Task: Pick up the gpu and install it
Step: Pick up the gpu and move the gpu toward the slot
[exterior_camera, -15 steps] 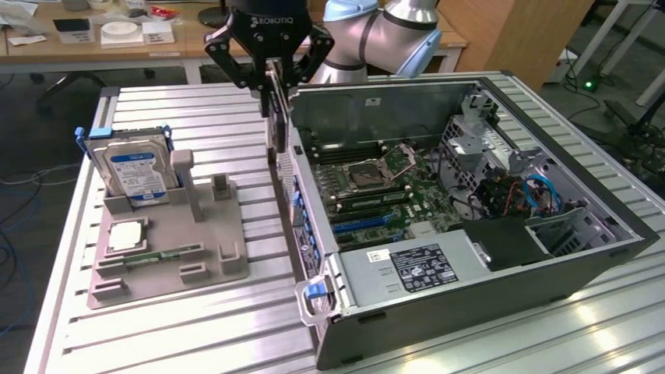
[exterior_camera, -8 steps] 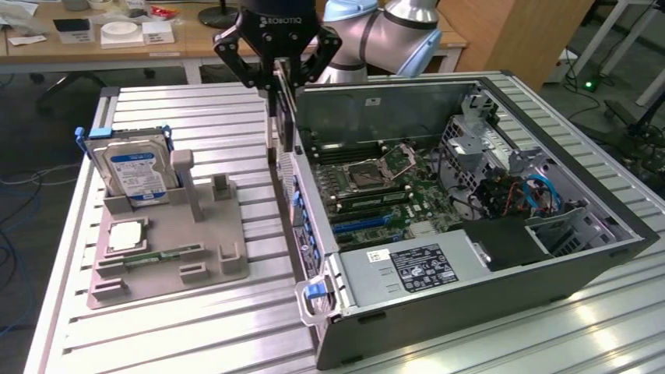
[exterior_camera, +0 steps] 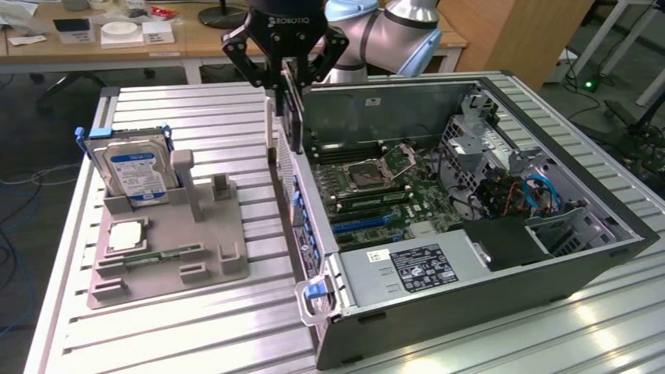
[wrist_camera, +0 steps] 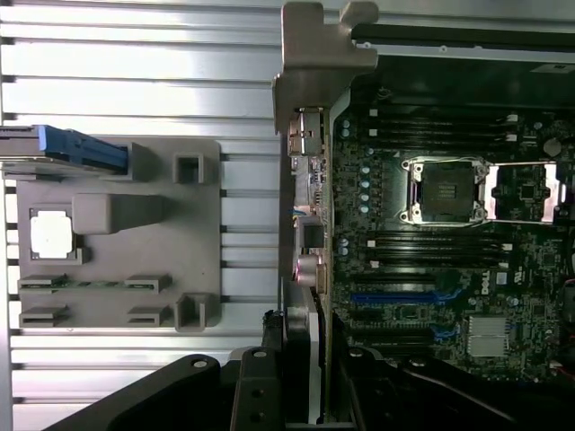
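The gpu (exterior_camera: 292,117) hangs on edge as a thin dark card, with its silvery bracket (exterior_camera: 272,128) on the exterior view's left. My gripper (exterior_camera: 288,82) is shut on its top edge. The card is in the air just above the left wall of the open computer case (exterior_camera: 582,257), near the back of the motherboard (exterior_camera: 385,183). In the wrist view the gpu (wrist_camera: 314,206) appears edge-on, its bracket (wrist_camera: 310,63) at the far end, and my gripper (wrist_camera: 310,368) clamps it. The blue expansion slot (wrist_camera: 395,296) lies on the board beside the card, apart from it.
A grey parts holder (exterior_camera: 198,273) on the ribbed metal table (exterior_camera: 167,335) carries a silver hard drive (exterior_camera: 133,167), a processor chip (exterior_camera: 124,235) and a green memory stick (exterior_camera: 167,253). Inside the case are the power supply (exterior_camera: 416,269) and the drive cage with cables (exterior_camera: 519,195).
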